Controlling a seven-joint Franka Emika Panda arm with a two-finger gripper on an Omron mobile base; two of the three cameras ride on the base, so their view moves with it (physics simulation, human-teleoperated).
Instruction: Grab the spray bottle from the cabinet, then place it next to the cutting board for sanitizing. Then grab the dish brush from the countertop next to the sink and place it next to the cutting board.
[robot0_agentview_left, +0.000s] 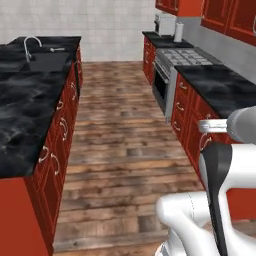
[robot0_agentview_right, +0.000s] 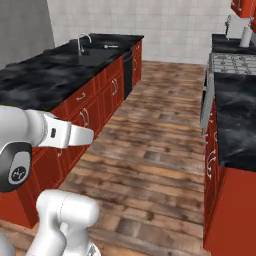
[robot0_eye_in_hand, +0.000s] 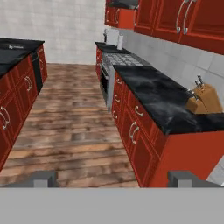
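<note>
Down the aisle between the red units, you are looking along the gripper, its jaws standing wide and holding nothing. No spray bottle is showing yet; the wall cabinet doors are shut. Expect a light, slick plastic bottle: take it round the body, below the trigger head.

Glossy black marble-look countertop, silver metal faucet, worn wooden plank floor, wooden knife block.
</note>
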